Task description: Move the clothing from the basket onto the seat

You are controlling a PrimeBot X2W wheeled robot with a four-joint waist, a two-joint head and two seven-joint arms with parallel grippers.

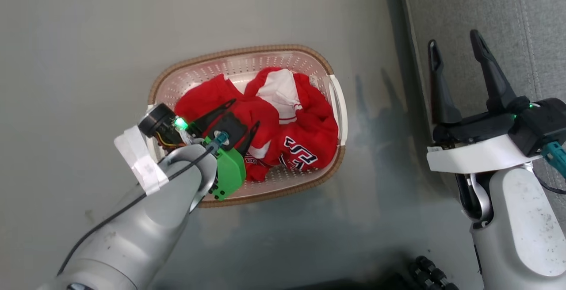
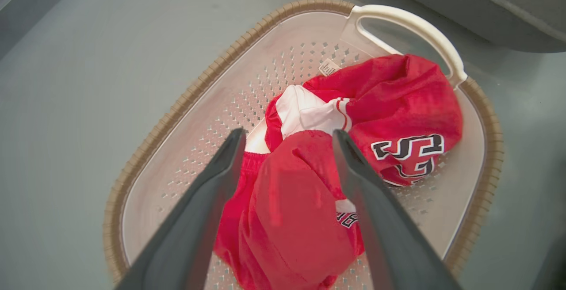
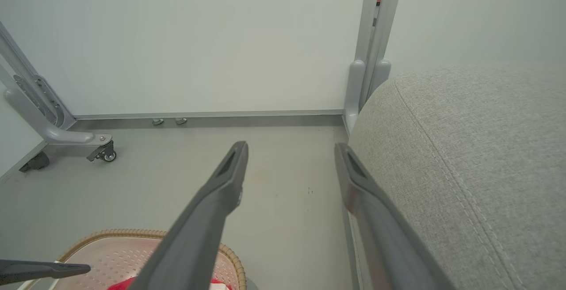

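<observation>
1. Crumpled bright red fabric clothing (image 1: 305, 131) in the cream perforated plastic basket (image 1: 247, 53), near the grey upholstered seat (image 1: 486, 7).
2. Left fingers (image 2: 199, 210) spread wide astride 1 red fold (nothing gripped); right fingers (image 1: 493, 71) spread, empty.
3. Risk: shallow pinch slipping, or snagged fabric dragging the basket.

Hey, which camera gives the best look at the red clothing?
The left wrist view: the clothing lies close and large in the basket, lettering clear. The head view shows it smaller, partly covered by the left gripper. The right wrist view catches a red sliver at its bottom edge.
</observation>
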